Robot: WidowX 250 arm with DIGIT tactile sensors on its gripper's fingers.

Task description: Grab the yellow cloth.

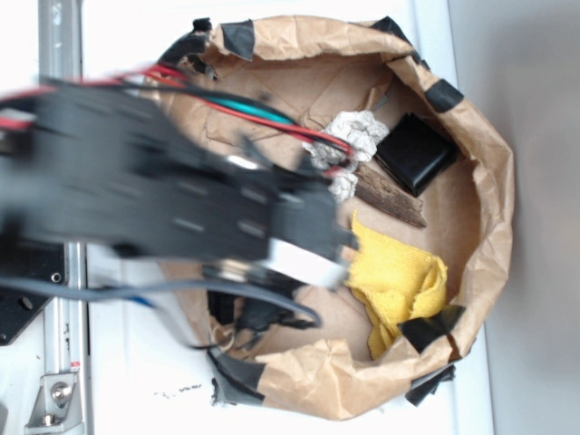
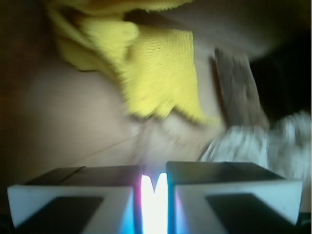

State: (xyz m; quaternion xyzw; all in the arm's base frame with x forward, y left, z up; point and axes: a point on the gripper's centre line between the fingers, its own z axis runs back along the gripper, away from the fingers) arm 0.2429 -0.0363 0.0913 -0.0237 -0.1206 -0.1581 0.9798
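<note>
The yellow cloth (image 1: pixel 399 279) lies bunched on the floor of a brown paper bag, at the lower right. In the wrist view the yellow cloth (image 2: pixel 156 73) fills the upper middle, ahead of the fingers and apart from them. My gripper (image 1: pixel 337 246) hangs over the bag's middle, just left of the cloth, and the blurred black arm covers the bag's left side. Seen from the wrist, the gripper (image 2: pixel 154 171) has its two jaws nearly together with only a thin bright slit and nothing between them.
The taped rim of the paper bag (image 1: pixel 494 181) rings everything. Inside it are a black box (image 1: pixel 415 152), a crumpled white paper wad (image 1: pixel 355 134) and a strip of wood (image 1: pixel 391 198). The wood strip (image 2: pixel 236 87) and paper wad (image 2: pixel 258 144) lie above the cloth.
</note>
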